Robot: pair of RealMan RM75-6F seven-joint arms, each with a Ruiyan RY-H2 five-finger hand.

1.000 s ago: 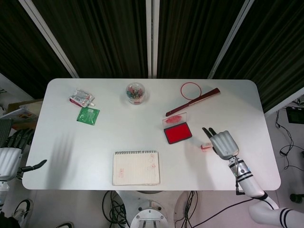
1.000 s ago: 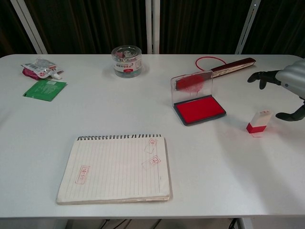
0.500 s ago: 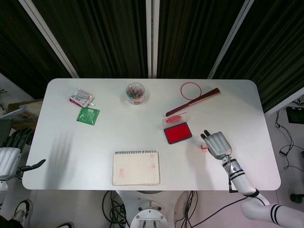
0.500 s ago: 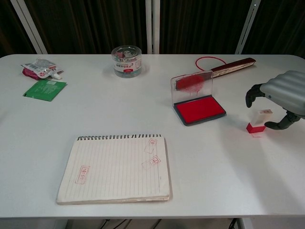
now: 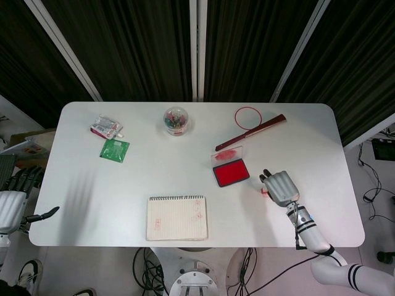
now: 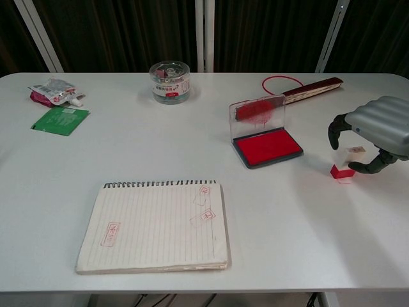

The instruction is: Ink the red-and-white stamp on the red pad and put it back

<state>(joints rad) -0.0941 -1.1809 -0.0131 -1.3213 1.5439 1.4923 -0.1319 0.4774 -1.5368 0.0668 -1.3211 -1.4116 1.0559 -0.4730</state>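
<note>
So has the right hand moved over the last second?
Yes. The right hand has come in toward the red ink pad and now arches over the red-and-white stamp, its fingers around it, not clearly gripping.

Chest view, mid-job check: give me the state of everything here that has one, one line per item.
stamp: upright on the table, not lifted
right hand: curled over the stamp, grip not confirmed
left hand: off the table's left edge, holding nothing
ink pad: open, lid standing up
notebook: open flat, red stamp marks on the page
clear jar: closed, upright
red folding fan: folded shut
</note>
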